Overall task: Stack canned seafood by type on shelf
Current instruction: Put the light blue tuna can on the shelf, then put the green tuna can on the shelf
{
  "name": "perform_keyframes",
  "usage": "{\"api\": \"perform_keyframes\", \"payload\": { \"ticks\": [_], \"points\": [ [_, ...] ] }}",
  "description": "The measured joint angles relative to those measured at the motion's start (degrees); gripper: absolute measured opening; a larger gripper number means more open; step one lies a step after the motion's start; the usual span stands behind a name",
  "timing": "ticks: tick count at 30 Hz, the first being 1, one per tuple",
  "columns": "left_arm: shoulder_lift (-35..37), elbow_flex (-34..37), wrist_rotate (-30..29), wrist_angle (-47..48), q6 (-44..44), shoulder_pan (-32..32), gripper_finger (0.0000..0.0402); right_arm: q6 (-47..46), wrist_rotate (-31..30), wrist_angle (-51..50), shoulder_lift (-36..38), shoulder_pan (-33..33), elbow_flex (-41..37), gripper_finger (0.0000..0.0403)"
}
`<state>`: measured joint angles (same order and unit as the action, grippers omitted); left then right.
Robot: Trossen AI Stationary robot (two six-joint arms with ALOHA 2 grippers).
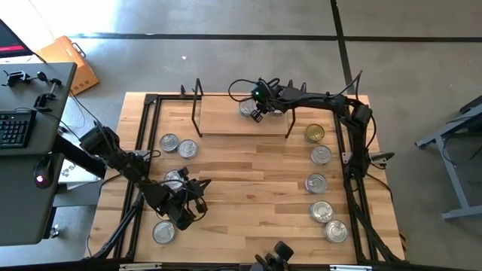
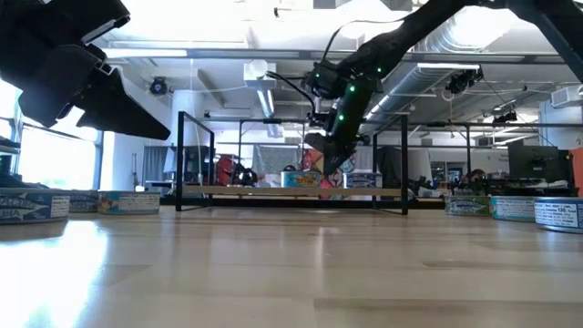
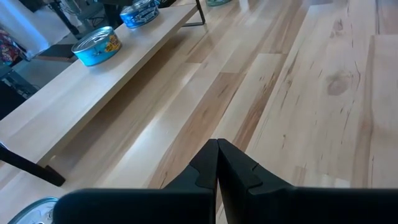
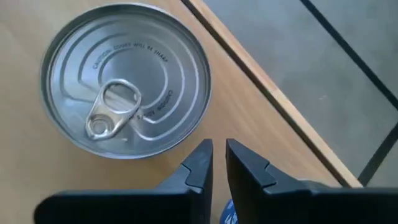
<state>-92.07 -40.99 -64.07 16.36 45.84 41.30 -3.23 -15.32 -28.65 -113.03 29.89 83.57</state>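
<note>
Near the top centre of the overhead view, the right gripper hovers over the shelf, fingers nearly closed and empty, just beside a silver-topped tin. More tins wait on the counter. It should lift straight up, not nudging that tin. The left gripper is closed.

A: What sort of place is this?

B: A robotics lab or workshop. The light butcher-block wooden table stands on a bare grey concrete floor marked with dark tape lines.

A: Anything else?

B: A black desk with a keyboard sits beside it, and exposed silver ceiling ducts run overhead.
</note>
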Motion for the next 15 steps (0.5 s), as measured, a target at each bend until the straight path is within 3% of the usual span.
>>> {"api": "perform_keyframes", "payload": {
  "ticks": [6,15],
  "points": [
    [0.0,0.0,0.0,0.0,-0.2,0.0,0.0,-0.9,7.6,-0.2,0.0,-1.5,0.0,0.0034],
    [0.0,0.0,0.0,0.0,-0.5,0.0,0.0,0.9,14.0,0.3,0.0,-4.4,0.0,0.0034]
  ]
}}
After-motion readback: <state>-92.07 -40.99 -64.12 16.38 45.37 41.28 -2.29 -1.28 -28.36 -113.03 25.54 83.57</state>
